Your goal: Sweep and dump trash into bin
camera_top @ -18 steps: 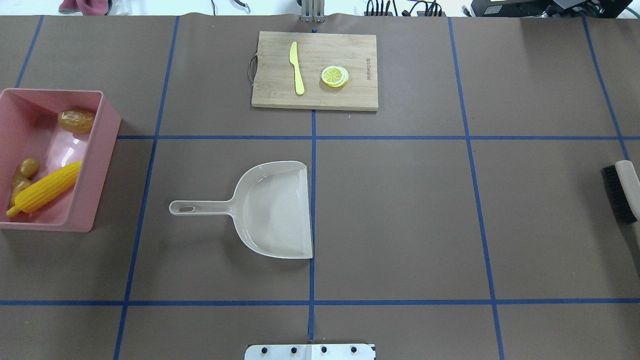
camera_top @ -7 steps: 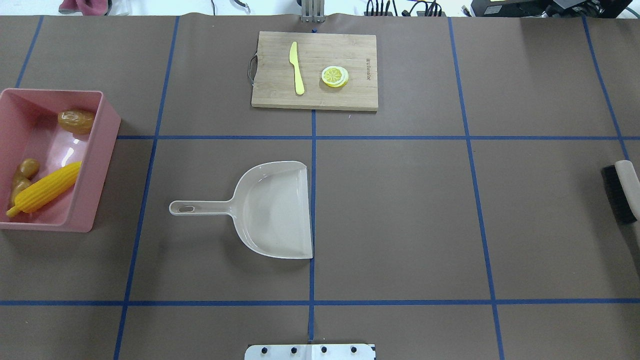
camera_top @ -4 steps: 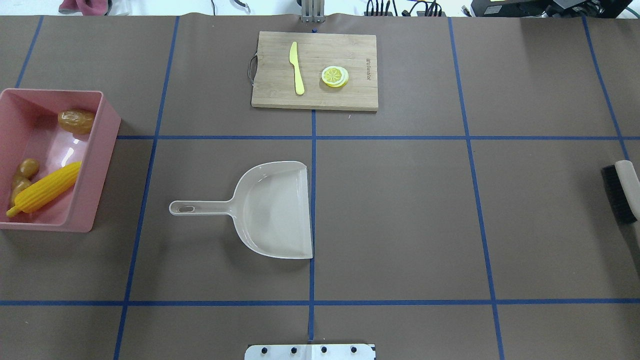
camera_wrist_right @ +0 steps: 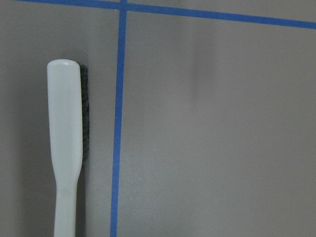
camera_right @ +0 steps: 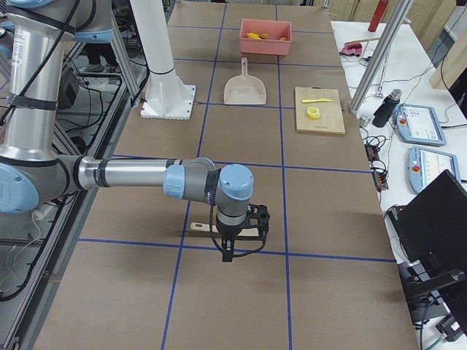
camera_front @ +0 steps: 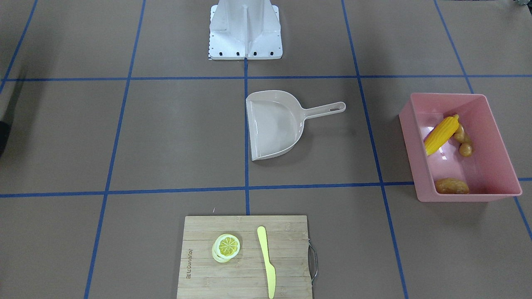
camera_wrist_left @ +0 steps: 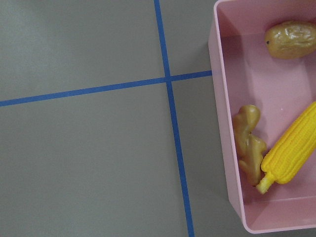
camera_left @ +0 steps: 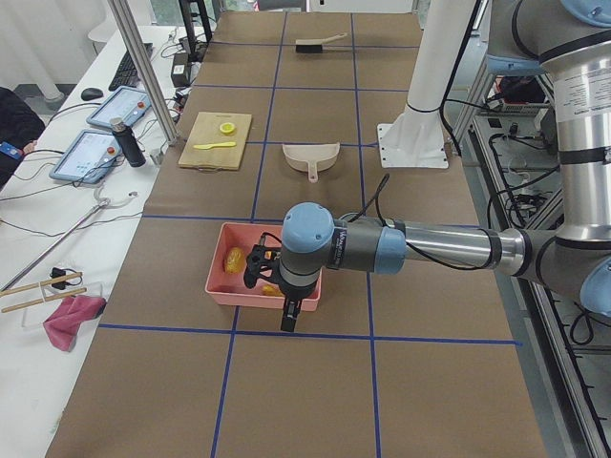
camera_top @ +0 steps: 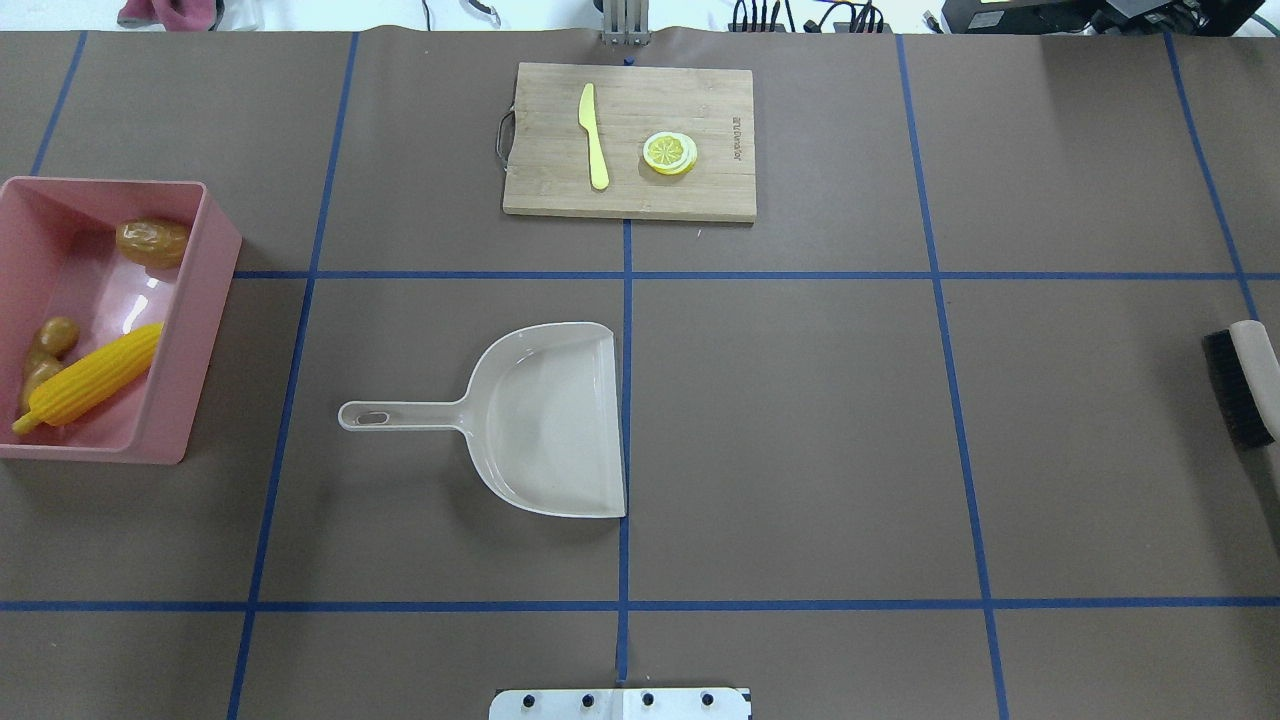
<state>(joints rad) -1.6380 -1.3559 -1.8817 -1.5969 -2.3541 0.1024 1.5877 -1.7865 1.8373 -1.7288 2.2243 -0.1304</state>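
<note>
The pink bin (camera_top: 215,300) stands at the table's left end. In it lie the yellow corn cob (camera_top: 90,385), the brown potato (camera_top: 152,242) and the tan ginger root (camera_top: 45,350). The left wrist view shows the bin (camera_wrist_left: 222,123) with the corn (camera_wrist_left: 291,153), ginger (camera_wrist_left: 249,143) and potato (camera_wrist_left: 291,39) from above. My left gripper (camera_left: 289,320) hangs over the bin's near side in the exterior left view. My right gripper (camera_right: 228,248) hangs over the brush (camera_right: 211,228) in the exterior right view. I cannot tell whether either is open or shut.
An empty beige dustpan (camera_top: 545,420) lies mid-table, its handle pointing left. A black-bristled brush (camera_top: 1245,385) lies at the right edge. A wooden cutting board (camera_top: 540,190) at the back carries a pale yellow knife (camera_top: 595,135) and a lemon slice (camera_top: 669,153).
</note>
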